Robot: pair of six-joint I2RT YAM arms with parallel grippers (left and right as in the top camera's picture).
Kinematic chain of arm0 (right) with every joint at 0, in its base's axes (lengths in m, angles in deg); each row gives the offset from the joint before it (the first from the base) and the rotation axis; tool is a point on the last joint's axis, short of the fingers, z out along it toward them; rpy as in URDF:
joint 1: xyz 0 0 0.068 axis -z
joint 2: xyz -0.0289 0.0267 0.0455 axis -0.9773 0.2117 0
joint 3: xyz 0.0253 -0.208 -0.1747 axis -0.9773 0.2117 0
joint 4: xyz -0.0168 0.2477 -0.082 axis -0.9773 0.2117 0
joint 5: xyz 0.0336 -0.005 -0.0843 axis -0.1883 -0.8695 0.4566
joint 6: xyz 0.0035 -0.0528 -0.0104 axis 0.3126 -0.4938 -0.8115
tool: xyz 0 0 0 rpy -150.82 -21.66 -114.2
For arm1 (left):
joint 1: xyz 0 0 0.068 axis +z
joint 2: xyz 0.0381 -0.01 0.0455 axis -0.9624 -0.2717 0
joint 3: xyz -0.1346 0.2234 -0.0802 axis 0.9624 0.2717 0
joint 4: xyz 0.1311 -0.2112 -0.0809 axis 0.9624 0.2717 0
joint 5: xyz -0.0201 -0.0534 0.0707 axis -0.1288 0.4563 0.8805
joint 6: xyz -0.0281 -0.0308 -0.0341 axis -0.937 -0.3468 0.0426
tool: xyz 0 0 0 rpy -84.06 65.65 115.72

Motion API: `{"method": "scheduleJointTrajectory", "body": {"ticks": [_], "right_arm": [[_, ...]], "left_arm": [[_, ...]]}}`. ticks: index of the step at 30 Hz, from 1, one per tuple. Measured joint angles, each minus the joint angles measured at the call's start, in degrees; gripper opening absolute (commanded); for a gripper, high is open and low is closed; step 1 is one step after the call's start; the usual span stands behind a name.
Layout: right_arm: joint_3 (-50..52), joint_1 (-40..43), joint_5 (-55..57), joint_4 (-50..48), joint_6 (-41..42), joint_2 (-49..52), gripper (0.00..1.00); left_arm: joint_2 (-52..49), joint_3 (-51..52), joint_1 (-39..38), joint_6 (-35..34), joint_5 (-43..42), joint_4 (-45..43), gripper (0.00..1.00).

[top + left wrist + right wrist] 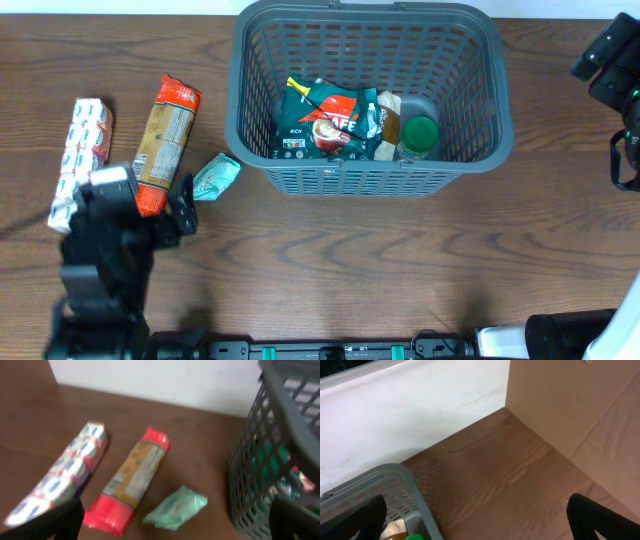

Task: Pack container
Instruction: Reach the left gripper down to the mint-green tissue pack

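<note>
The dark-grey container (pixel 240 120) stands at the back middle of the table. It holds a green bag (pixel 325 115), a bottle with a green lid (pixel 418 135) and other packets. To its left lie a mint-green pouch (pixel 215 176), an orange-and-red packet (pixel 165 135) and a white-and-red packet (pixel 82 150). My left gripper (pixel 150 205) is open and empty, hovering near the red end of the orange packet. In the left wrist view the pouch (pixel 175 507) lies between its fingers (pixel 177 517). My right gripper (pixel 610 60) is open and empty (pixel 477 510), right of the container's corner (pixel 395 480).
A white wall (pixel 410 410) runs behind the table, and a brown board (pixel 570 400) stands at the far right. Bare wooden table (pixel 350 260) lies in front of the container.
</note>
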Motion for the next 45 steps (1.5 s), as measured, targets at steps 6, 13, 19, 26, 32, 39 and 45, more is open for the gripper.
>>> {"method": "scheduleJointTrajectory", "body": {"ticks": [6, 13, 19, 26, 32, 39, 45], "right_arm": [[0.11, 0.00, 0.00, 0.00, 0.15, 0.04, 0.99], [0.11, 0.02, 0.00, 0.00, 0.15, 0.04, 0.99], [0.11, 0.02, 0.00, 0.00, 0.15, 0.04, 0.99], [0.11, 0.02, 0.00, 0.00, 0.17, 0.04, 0.99], [0.11, 0.02, 0.00, 0.00, 0.15, 0.04, 0.99], [0.11, 0.02, 0.00, 0.00, 0.15, 0.04, 0.99], [0.11, 0.02, 0.00, 0.00, 0.15, 0.04, 0.99]], "left_arm": [[-18.62, -23.21, -0.02, 1.44, 1.09, 16.13, 0.99], [-29.81, -29.75, -0.02, 0.63, 1.22, 18.25, 0.99], [-36.59, -29.77, -0.02, 0.55, 1.03, 20.68, 0.99], [-46.80, -29.79, -0.02, 7.54, -3.78, 20.85, 0.99], [-56.22, -29.77, -0.02, 13.03, -5.09, 20.98, 1.00], [-63.56, -29.75, -0.02, 17.88, -7.43, 21.68, 1.00], [-63.87, -28.63, -0.02, 21.59, -9.42, 19.15, 1.00]]}}
